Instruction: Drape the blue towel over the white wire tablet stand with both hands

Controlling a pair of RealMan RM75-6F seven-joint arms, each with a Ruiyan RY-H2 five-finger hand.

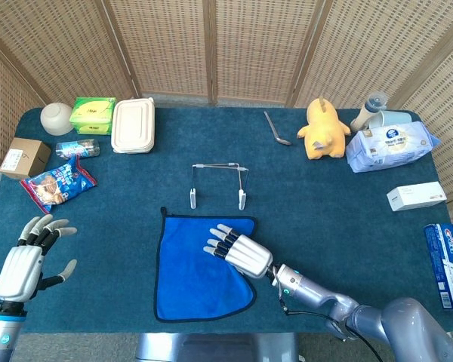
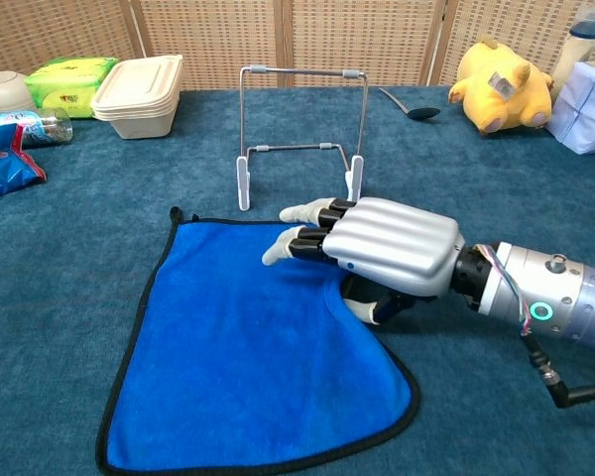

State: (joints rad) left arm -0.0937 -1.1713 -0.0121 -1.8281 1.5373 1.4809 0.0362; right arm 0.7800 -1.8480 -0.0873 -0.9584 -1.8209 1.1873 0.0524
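Note:
The blue towel (image 1: 196, 275) (image 2: 228, 367) lies flat on the table's near middle. Just behind it stands the white wire tablet stand (image 1: 219, 183) (image 2: 300, 124), upright and bare. My right hand (image 1: 236, 253) (image 2: 382, 248) lies palm down on the towel's far right part, fingers stretched out to the left. Its thumb is tucked low at the towel's right edge, and the towel's corner there shows beyond the hand. My left hand (image 1: 28, 260) hovers with spread fingers at the near left, well apart from the towel. It shows only in the head view.
At the back left are a bowl (image 1: 57, 117), a green packet (image 1: 92, 113) and a lidded food box (image 1: 133, 125). A snack bag (image 1: 58, 183) lies left. A spoon (image 1: 276, 130), a yellow plush (image 1: 323, 130) and a wipes pack (image 1: 391, 146) sit back right.

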